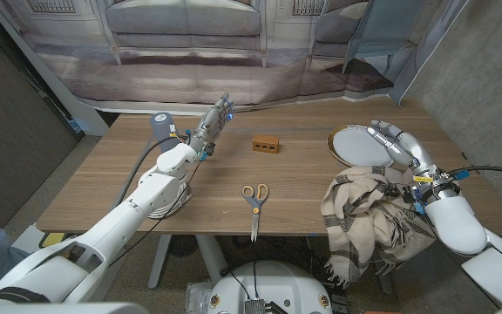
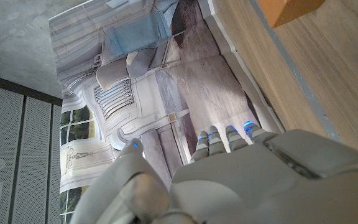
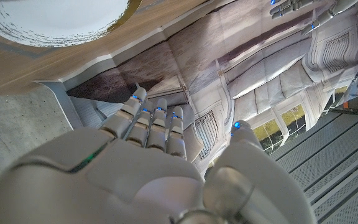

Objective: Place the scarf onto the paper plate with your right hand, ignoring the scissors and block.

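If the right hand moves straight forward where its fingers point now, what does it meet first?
Probably the paper plate: the right hand points up-left beside its right rim. Height is unclear, so it might pass above it.

bare wood between scissors [image 1: 254,199] and scarf [image 1: 371,218], block [image 1: 267,144] well apart

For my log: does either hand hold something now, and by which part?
Nothing is held. The right hand is open above the scarf; the left hand is open too.

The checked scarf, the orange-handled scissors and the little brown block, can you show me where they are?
Checked beige and black scarf [image 1: 369,214], head view, middle of the bunched cloth.
Orange-handled metal scissors [image 1: 254,197], head view, where the handles meet the blades.
Small brown block [image 1: 267,144], head view, its front face.
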You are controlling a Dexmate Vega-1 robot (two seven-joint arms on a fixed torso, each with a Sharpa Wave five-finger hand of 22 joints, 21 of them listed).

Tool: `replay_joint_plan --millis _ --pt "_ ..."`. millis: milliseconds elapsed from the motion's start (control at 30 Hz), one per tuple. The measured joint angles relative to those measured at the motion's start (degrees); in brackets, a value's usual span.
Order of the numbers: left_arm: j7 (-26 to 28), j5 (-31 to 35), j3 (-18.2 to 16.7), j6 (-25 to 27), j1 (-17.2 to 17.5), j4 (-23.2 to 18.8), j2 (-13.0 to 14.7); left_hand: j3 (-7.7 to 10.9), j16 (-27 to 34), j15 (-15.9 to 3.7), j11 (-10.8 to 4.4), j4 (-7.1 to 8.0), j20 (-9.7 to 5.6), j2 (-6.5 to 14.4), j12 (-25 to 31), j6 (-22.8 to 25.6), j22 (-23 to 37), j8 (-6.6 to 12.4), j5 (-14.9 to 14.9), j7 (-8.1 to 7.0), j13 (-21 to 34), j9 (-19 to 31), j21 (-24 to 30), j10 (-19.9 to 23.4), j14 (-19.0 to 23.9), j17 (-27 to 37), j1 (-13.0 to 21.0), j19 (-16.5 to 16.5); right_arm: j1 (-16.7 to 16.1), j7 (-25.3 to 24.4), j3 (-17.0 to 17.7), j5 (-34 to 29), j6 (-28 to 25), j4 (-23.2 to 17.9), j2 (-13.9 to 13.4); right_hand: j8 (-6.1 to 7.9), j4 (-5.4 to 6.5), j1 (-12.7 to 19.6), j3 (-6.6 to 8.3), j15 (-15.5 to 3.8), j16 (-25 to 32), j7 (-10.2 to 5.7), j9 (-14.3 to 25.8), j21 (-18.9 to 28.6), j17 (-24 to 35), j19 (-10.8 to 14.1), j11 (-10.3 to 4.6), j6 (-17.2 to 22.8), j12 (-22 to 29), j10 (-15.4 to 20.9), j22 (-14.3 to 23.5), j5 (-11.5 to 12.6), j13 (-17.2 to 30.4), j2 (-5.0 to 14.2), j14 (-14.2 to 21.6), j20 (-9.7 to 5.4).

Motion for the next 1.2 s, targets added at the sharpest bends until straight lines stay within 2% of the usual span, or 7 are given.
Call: replay_joint_plan --millis 367,667,867,933,1100,1200 --pt "-1.1 0.28 0.92 -0.73 -1.55 2.28 -1.37 -0.25 0.0 0.0 0.0 -0.03 -0.22 0.0 0.0 0.32 0.0 0.0 0.0 0.32 0.0 0.0 0.0 0.0 0.0 0.0 0.0 -0.23 -2.02 -0.46 0.44 -3.99 -1.57 -1.63 0.23 0.0 0.0 0.0 0.0 0.0 0.0 -0.21 0.0 0.0 0.0 0.4 0.0 0.21 -0.01 0.0 0.0 0.45 0.0 0.0 0.0 -0.01" --pt "-1.16 0.44 1.29 -0.7 -2.05 2.64 -1.65 -0.32 0.0 0.0 -0.32 0.03 -0.23 0.0 0.0 0.63 0.0 0.0 0.0 0.0 0.0 0.0 0.0 0.32 0.0 0.0 0.0 -0.23 -3.06 -0.58 0.9 -6.47 -2.76 -1.95 0.44 0.0 0.0 0.0 0.0 0.0 0.0 -0.64 0.0 -0.39 0.0 0.4 -0.3 0.2 -0.01 0.3 0.0 0.45 0.0 0.0 -0.01 -0.01" --pt "-1.16 0.57 1.33 -0.37 -2.12 2.74 -1.75 -0.31 0.0 0.0 -0.32 0.03 -0.22 0.0 0.0 0.63 0.0 0.0 0.0 0.0 0.0 0.0 0.0 0.31 0.0 0.0 0.0 -0.22 -3.87 -0.61 1.31 -7.82 -3.74 -2.75 0.65 0.0 -0.24 0.16 -0.24 0.2 0.0 -1.78 0.0 -0.38 0.0 0.99 -0.3 -0.1 -0.01 0.3 0.0 0.9 0.0 -0.16 0.19 2.27" --pt "-1.12 0.57 1.33 -0.35 -2.12 2.76 -1.78 -0.31 0.0 0.0 -0.32 0.03 -0.22 0.0 0.0 0.63 0.0 0.0 0.0 0.0 0.0 0.0 0.0 0.31 0.0 0.0 0.0 -0.23 -4.08 -0.6 1.4 -8.17 -4.04 -2.95 0.69 0.0 -0.24 0.32 -0.24 0.2 0.0 -1.88 0.0 -0.49 0.0 0.89 -0.53 -0.24 -0.01 0.07 0.0 0.97 0.0 -0.32 0.19 2.81" --pt "-1.02 0.57 1.33 -0.16 -2.19 2.77 -1.81 -0.46 0.0 0.0 -0.32 0.19 -0.22 0.0 0.0 0.62 0.0 0.0 0.0 0.0 0.0 0.0 0.0 0.31 0.0 0.0 0.0 -0.22 -4.66 -0.61 1.57 -9.18 -4.93 -3.4 0.85 0.0 -0.55 0.06 -0.55 0.94 -0.24 -3.4 -0.01 -0.95 0.0 0.0 -0.93 -0.52 -0.25 -0.34 -0.13 1.44 0.0 -0.83 -0.12 5.3" --pt "-0.97 0.55 1.31 -0.14 -2.29 2.75 -1.79 -0.46 0.0 0.0 -0.32 0.19 -0.07 0.0 0.0 0.62 0.0 0.0 0.0 0.0 0.0 0.0 0.0 0.31 0.0 0.0 0.0 -0.07 -4.98 -0.61 1.58 -9.83 -5.39 -3.63 1.03 0.0 -0.55 0.06 -0.55 1.26 -0.27 -3.44 -0.01 -1.23 0.23 -0.35 -0.93 -0.55 -0.25 -0.34 -0.13 1.65 0.0 -0.82 -0.44 6.48"
